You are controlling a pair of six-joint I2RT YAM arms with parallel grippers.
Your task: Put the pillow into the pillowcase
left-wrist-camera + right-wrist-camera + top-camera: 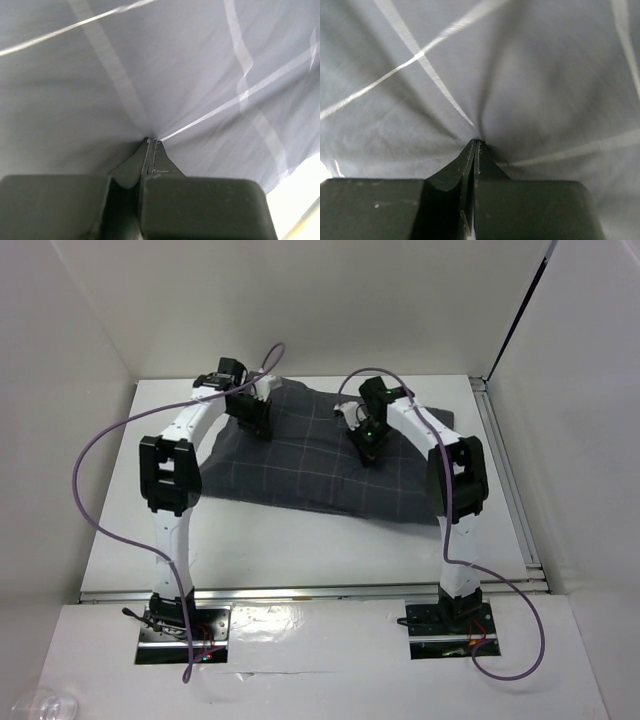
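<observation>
The dark grey checked pillowcase (pixel 300 465) lies spread on the white table (pixel 280 540), bulging a little. No white pillow shows in any view. My left gripper (pixel 262 428) is down on the case's far left part. In the left wrist view its jaws (pixel 151 140) are closed, with the fabric (pixel 175 65) puckered into creases at their tips. My right gripper (pixel 368 453) is down on the case's far middle-right part. In the right wrist view its jaws (pixel 477 142) are closed, with folds of the fabric (pixel 545 75) drawn in at their tips.
White walls (pixel 330 300) enclose the table at the back and sides. A metal rail (pixel 505 470) runs along the table's right edge and another along its near edge (pixel 320 590). Purple cables (pixel 90 490) loop out from both arms. Bare table (pixel 300 200) shows beside the case.
</observation>
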